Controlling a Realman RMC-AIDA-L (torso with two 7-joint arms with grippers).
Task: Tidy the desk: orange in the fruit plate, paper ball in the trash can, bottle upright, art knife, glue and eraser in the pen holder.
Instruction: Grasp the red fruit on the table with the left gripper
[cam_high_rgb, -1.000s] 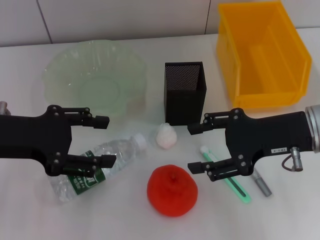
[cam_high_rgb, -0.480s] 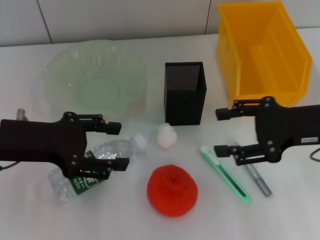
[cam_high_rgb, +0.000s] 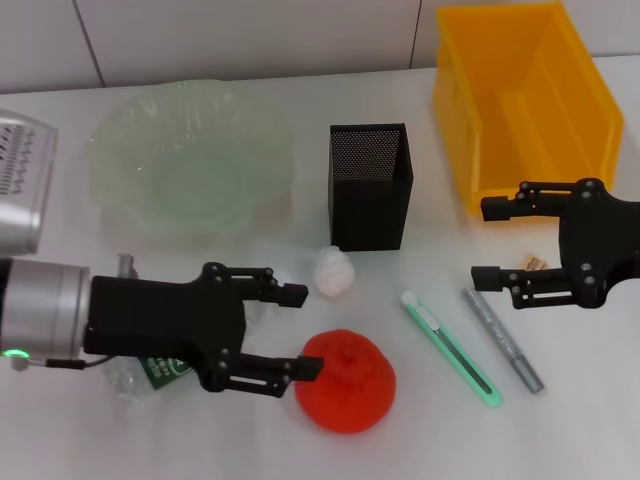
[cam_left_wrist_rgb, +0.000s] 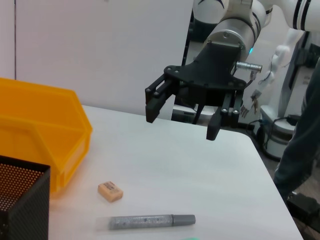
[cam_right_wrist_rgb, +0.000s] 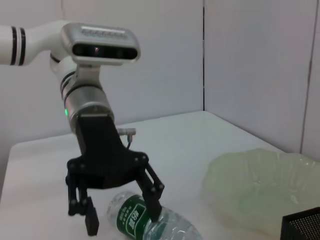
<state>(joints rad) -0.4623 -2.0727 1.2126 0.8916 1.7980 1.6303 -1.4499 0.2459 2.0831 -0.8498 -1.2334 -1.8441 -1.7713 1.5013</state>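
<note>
Fingers on my left gripper (cam_high_rgb: 300, 331) are standing spread wide, and I am holding it low over the desk with the orange (cam_high_rgb: 345, 380) just at its tips, toward 3 o'clock; I judge the orange is the piece I am lining up for, since that opening suits its width. The water bottle (cam_right_wrist_rgb: 150, 220) is lying on its side under the same arm, mostly hidden from the head camera. The green fruit plate (cam_high_rgb: 190, 160) is sitting at about 11 o'clock from the orange. My right gripper (cam_high_rgb: 482, 240), also open and empty, is hovering near the yellow trash bin (cam_high_rgb: 520, 100), with the eraser (cam_left_wrist_rgb: 110, 191) and the grey glue pen (cam_high_rgb: 502, 340) on the desk beside it. The green art knife (cam_high_rgb: 450, 348) and paper ball (cam_high_rgb: 332, 271) are lying in front of the mesh pen holder (cam_high_rgb: 370, 185), at roughly 6 o'clock from it.
</note>
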